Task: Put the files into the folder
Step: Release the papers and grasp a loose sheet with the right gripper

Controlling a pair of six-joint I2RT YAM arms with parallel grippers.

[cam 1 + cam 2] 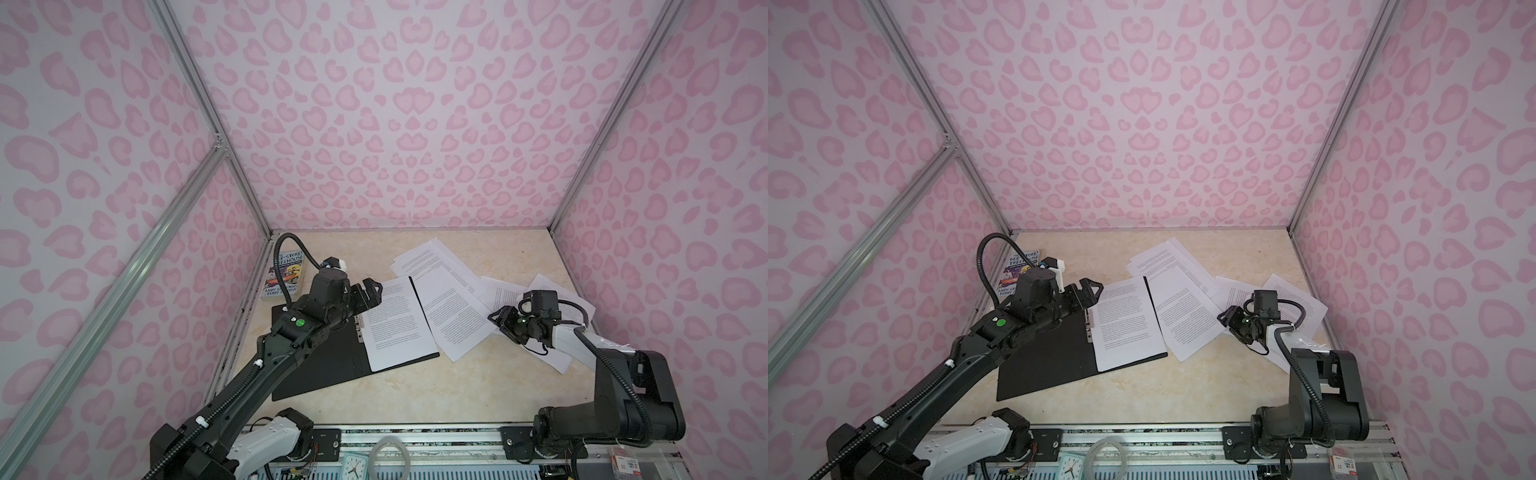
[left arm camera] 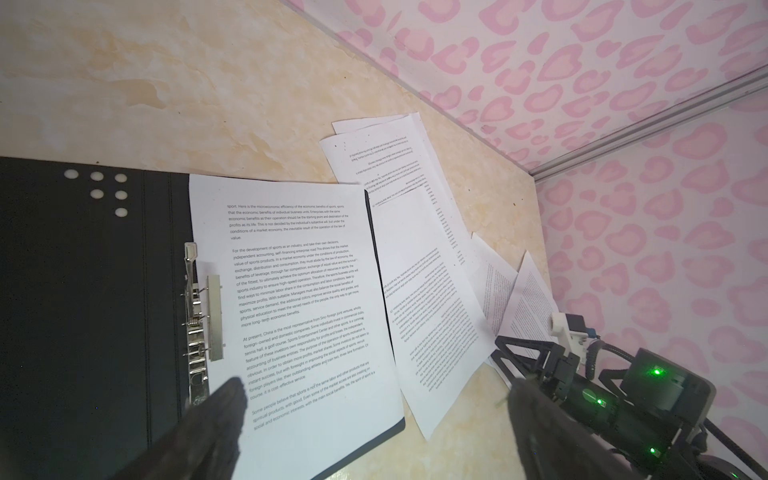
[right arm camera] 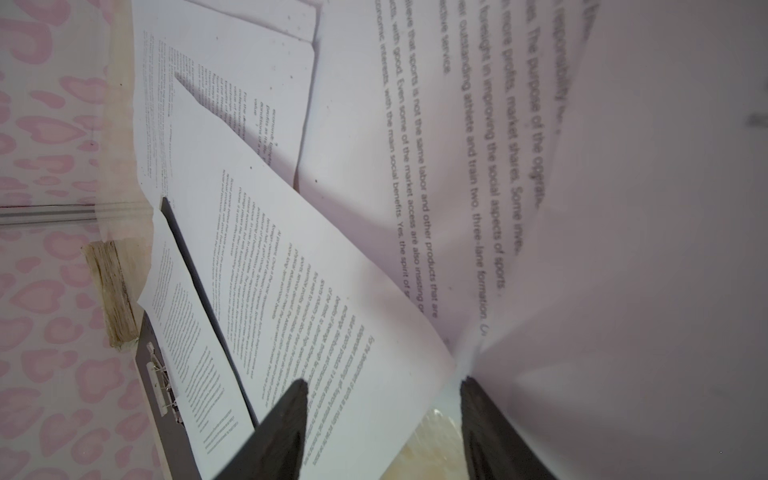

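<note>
Folder (image 1: 324, 365) lies open at left, one sheet (image 1: 395, 324) inside; files (image 1: 449, 316) fan loose just beside; left gripper (image 1: 372, 293) spread wide, empty; right gripper (image 1: 495, 320) half spread at a file's lifted edge; advice: pinch one corner, drag flat.

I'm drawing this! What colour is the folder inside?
Black. The left wrist view shows the folder best.
</note>
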